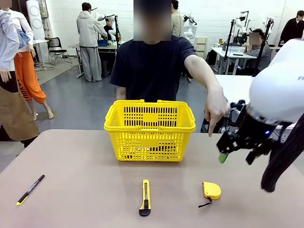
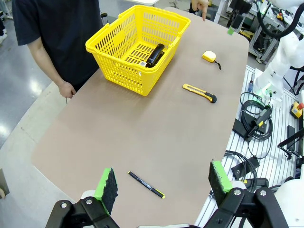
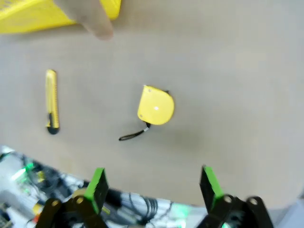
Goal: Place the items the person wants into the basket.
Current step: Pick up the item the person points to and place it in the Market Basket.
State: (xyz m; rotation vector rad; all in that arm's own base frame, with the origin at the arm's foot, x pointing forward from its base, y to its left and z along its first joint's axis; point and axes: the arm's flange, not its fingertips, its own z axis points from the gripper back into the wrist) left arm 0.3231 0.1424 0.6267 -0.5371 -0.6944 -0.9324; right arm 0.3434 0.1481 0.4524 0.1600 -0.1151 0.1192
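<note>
Right gripper (image 3: 153,185), wide open and empty, hangs above the tape measure (image 3: 156,105)
The left gripper (image 2: 163,183) gapes empty too, above the pen (image 2: 146,184). The tape measure lies flat on the table (image 1: 85,190), utility knife (image 3: 52,100) well apart; its rounded case could squirt from the grip. The person's hand (image 1: 214,108) points toward it from the far side and might be brushed. Farther, the stapler (image 2: 154,54) lies in the basket (image 2: 121,71); its wall screens the rest

Front view faces across the tan worktop (image 1: 85,190) at the person (image 1: 152,71); left wrist view looks down from high, right wrist from nearer (blurred); all share the small yellow tape measure (image 1: 211,190).
</note>
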